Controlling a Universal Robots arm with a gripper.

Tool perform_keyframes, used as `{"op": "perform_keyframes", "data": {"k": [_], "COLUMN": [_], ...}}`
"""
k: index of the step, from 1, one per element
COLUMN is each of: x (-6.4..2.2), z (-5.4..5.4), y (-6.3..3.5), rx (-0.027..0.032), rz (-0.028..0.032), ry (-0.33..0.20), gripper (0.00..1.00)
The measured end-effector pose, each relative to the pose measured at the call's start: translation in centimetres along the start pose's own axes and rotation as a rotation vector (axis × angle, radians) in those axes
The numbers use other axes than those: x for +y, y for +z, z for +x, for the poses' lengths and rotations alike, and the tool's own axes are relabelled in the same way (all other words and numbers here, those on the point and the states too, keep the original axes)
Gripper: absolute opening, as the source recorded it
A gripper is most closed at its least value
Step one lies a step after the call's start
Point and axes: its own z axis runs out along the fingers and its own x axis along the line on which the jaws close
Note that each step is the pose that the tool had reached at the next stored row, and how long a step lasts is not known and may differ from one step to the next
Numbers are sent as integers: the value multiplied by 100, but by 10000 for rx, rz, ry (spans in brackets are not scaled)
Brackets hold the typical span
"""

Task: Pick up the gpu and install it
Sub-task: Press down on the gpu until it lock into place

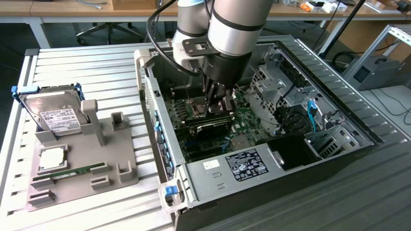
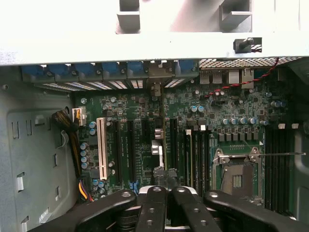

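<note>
The black claw (image 1: 220,105), fingers pressed together, pinches the top edge of the thin, flat black gpu (image 1: 207,129), upright over the green motherboard (image 2: 145,125) inside the grey metal case (image 1: 301,159).

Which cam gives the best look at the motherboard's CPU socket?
Wrist view: the CPU socket faces the camera unobstructed, with its metal frame and lever clear. In the exterior view the socket is seen at an angle, deep in the case, partly hidden behind the tool.
</note>
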Motion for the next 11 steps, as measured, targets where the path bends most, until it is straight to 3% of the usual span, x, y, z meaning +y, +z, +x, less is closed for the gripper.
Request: {"op": "perform_keyframes", "data": {"k": [4,11], "x": [0,4], "z": [0,6], "y": [7,139], "rx": [-1,0], "rz": [1,0], "ry": [0,0], "gripper": [11,11]}}
